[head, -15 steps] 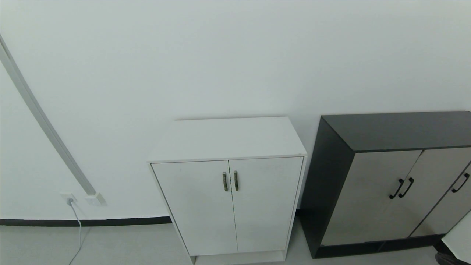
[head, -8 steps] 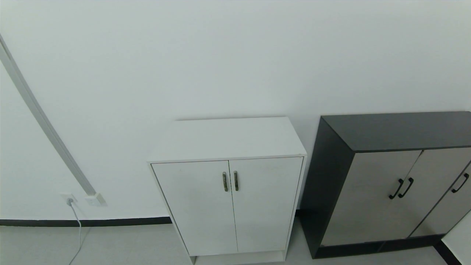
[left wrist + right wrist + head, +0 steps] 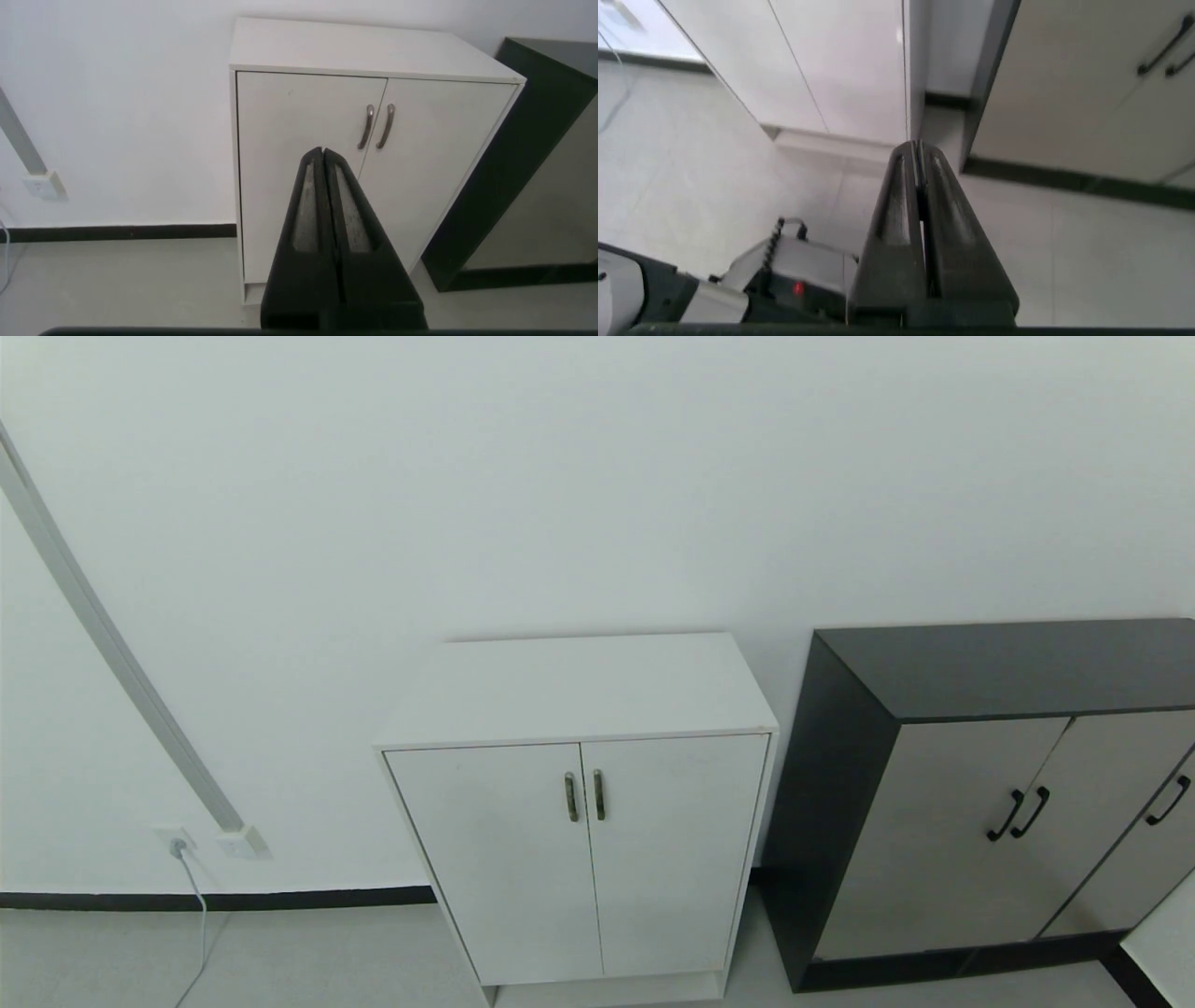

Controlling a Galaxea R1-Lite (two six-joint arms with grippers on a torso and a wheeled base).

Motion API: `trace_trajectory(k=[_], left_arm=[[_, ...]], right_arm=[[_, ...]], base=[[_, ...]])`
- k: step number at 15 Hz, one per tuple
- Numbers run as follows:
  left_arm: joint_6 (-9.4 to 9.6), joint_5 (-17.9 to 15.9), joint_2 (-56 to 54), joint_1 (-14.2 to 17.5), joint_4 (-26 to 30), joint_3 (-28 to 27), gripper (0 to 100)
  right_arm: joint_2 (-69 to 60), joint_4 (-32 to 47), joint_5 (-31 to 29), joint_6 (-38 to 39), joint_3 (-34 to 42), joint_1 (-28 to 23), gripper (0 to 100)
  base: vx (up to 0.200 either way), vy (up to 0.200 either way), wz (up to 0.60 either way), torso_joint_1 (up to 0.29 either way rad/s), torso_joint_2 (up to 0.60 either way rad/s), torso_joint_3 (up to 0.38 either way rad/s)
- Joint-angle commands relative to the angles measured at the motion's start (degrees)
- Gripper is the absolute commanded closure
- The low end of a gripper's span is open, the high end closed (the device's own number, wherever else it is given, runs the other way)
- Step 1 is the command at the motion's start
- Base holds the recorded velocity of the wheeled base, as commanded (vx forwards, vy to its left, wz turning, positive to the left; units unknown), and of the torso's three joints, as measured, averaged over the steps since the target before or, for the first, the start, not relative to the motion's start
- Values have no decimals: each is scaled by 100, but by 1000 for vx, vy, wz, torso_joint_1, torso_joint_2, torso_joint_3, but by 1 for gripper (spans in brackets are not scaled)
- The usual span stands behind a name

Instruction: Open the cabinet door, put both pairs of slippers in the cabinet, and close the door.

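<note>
White cabinet (image 3: pixel 579 803): doors were shut, interior hidden. Dark cabinet (image 3: pixel 980 784) at 3 o'clock was cut off. Left gripper (image 3: pixel 323 154), right gripper (image 3: pixel 918 147): fingers pressed together.

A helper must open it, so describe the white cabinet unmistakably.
Two low cabinets stand side by side against the plain white wall. Take the left one: the white two-door cabinet with short metal handles paired at its centre. Its neighbour, the black-framed cabinet, has grey doors and black handles.
</note>
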Motion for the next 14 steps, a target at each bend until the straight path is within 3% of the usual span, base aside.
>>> trace_trajectory(k=[1, 6, 8, 10, 13, 14], left_arm=[[-1, 1, -1, 0, 0, 1, 100], [16, -8, -1, 0, 0, 1, 100], [16, -8, -1, 0, 0, 1, 100], [16, -8, -1, 0, 9, 1, 100], [7, -8, -1, 0, 0, 1, 100], [16, -8, -1, 0, 9, 1, 100]], right_arm=[[-418, 1, 3, -4, -4, 49, 100], [-928, 1, 3, -39, -13, 840, 100], [-945, 1, -5, -57, -13, 866, 100], [-1183, 106, 293, -566, 31, 857, 100], [-1270, 89, 373, -575, 40, 49, 100], [-1499, 80, 355, -549, 49, -699, 100]], base=[[0, 0, 0, 0, 0, 0], [0, 0, 0, 0, 0, 0], [0, 0, 0, 0, 0, 0], [0, 0, 0, 0, 0, 0], [0, 0, 0, 0, 0, 0], [0, 0, 0, 0, 0, 0]])
